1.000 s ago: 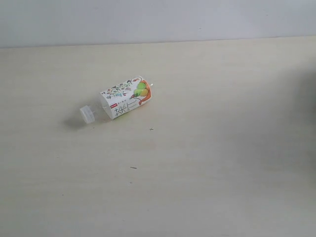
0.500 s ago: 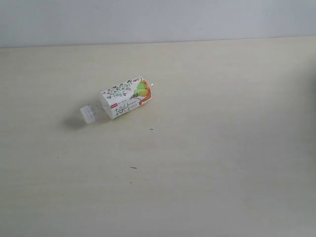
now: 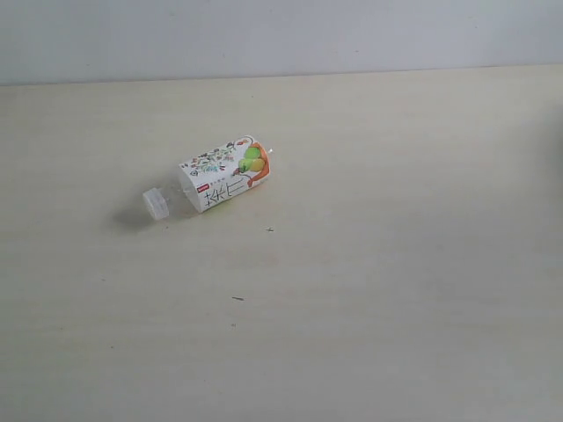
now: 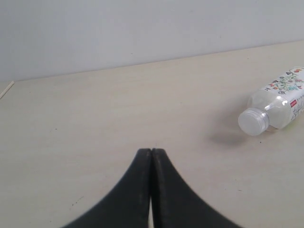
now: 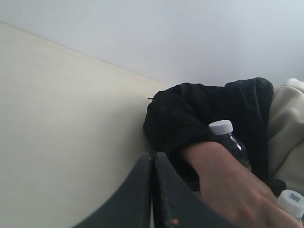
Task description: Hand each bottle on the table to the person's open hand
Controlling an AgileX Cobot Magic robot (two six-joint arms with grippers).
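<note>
Pale beige wood-grain table (image 3: 396,308) carries 1 bottle out in the open: the floral bottle (image 3: 220,180), lying on its side, its white cap (image 3: 156,203) resting on the surface. A few tiny dark specks (image 3: 269,229) dot the table near it.

The left gripper (image 4: 151,156) has its 2 black fingers pressed flat together, holding nothing. The floral bottle lies well ahead of its tips and off to one side, cap end turned towards the gripper.

The right gripper (image 5: 152,164) is likewise closed on nothing. Just beside its tips is the person's hand (image 5: 228,187), coming out of a black sleeve (image 5: 190,114). Beyond the hand stand a second bottle (image 5: 232,142) and a third bottle (image 5: 290,203), both white-capped. Whether the hand grips them cannot be told.
</note>
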